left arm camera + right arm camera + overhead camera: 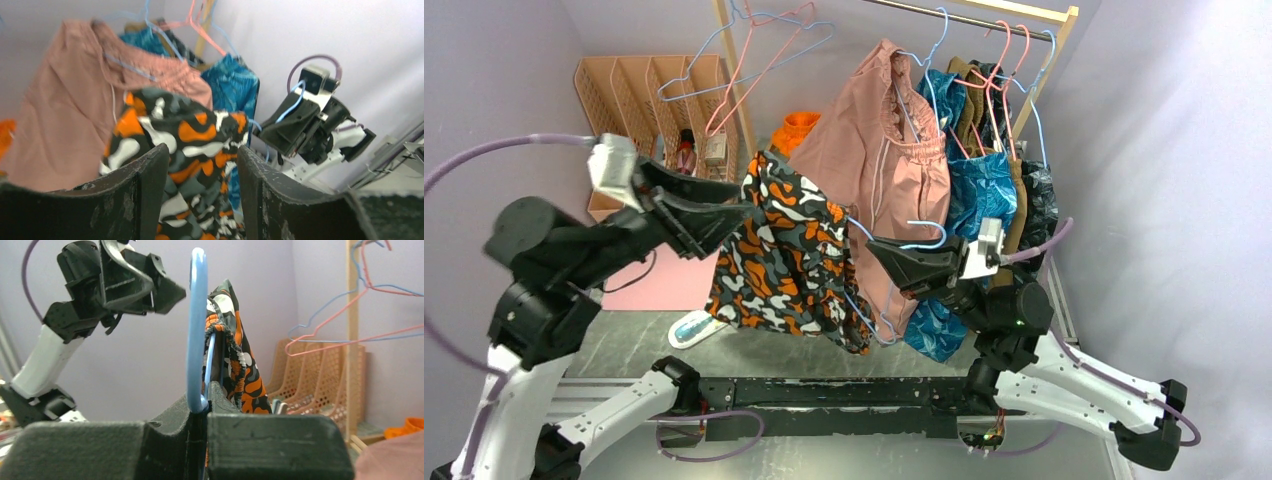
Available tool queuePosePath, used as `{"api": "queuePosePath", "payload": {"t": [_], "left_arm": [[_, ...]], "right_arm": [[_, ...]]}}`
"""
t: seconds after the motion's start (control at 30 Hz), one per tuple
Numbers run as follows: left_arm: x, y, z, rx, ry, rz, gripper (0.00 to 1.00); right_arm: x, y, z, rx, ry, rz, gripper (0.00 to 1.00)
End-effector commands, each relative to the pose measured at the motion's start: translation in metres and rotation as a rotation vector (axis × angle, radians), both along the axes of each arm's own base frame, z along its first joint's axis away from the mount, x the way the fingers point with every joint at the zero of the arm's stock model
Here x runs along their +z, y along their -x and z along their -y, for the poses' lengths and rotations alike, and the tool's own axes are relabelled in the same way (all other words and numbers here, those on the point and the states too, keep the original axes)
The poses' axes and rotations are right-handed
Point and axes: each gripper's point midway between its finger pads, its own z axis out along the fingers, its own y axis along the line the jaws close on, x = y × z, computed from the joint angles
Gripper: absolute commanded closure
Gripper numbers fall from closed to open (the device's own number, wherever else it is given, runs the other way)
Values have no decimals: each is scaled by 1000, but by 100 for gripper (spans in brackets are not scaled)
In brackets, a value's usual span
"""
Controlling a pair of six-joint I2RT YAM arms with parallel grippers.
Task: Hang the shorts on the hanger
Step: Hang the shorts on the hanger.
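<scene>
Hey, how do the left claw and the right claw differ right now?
The left claw stands open, gripping nothing; the right claw is shut on the hook of the hanger. The left claw sits beside the shorts; the right claw carries them, hung on that hanger. Both are black and held in the air.

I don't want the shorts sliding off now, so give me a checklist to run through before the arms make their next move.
1. Right claw shut on the hook of the hanger: ok.
2. Shorts hanging from the hanger: ok.
3. Left claw open, no fabric pinched between its fingers: ok.
4. Left claw fully clear of the fabric: cannot tell; its tips sit right at the edge of the shorts.
5. Shorts seated evenly on the hanger's frame: cannot tell; the fabric hides the frame.
</scene>
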Motion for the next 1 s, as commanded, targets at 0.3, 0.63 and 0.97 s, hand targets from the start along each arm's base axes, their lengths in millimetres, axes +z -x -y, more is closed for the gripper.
{"api": "queuePosePath", "payload": {"t": [0.3, 0.63, 0.97], "left_arm": [[-76, -36, 36, -76, -66, -234, 41], [-110, -55, 46, 60, -181, -291, 29], [-143, -76, 49, 230, -285, -373, 11]], "right_arm": [[-5, -46, -11, -193, 48, -56, 100], [-16, -70, -34, -249, 113, -85, 100], [-24, -84, -47, -283, 153, -98, 100]]}}
